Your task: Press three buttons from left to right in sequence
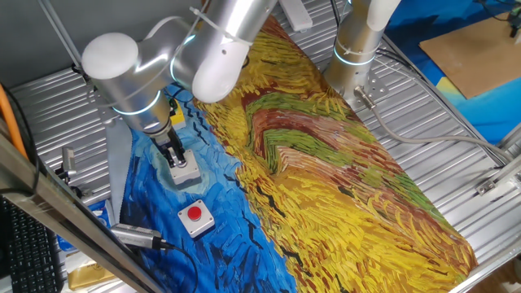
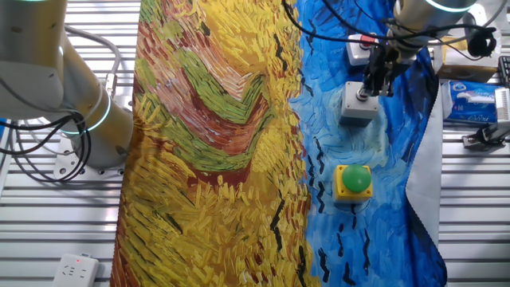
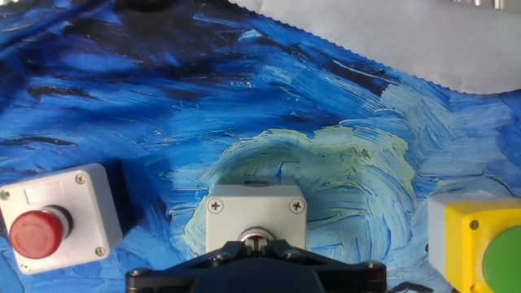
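While the gripper point(image 2: 369, 93) sits on the middle grey button box point(image 2: 358, 105), centre-right of frame, finger spacing cannot be told. Green-capped yellow box point(image 2: 353, 182) below; second red-capped box point(image 1: 195, 217) above. Advice: press straight down, centred on cap, then lift clear.

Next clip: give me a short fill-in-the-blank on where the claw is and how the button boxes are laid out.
1. The claw is down on the ___ of the three boxes, a light grey square button box.
2. The yellow square button box has a ___ round cap.
3. The other light grey square button box has a ___ round cap.

Missing words: middle; green; red
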You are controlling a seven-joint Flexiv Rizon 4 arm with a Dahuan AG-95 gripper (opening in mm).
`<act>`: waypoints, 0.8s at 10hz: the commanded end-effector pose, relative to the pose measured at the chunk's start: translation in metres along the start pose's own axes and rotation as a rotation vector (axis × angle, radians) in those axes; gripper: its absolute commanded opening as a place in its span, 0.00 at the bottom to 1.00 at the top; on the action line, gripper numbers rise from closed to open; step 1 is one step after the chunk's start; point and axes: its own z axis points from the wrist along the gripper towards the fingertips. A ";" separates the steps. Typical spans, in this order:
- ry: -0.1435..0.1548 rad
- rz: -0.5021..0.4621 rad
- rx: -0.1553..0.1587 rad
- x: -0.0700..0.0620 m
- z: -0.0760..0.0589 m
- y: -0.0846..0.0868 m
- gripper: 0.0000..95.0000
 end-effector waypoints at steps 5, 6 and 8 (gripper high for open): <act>0.006 0.009 0.032 0.014 -0.027 0.001 0.00; 0.006 0.009 0.030 0.014 -0.028 0.001 0.00; 0.006 0.011 0.031 0.016 -0.032 0.002 0.00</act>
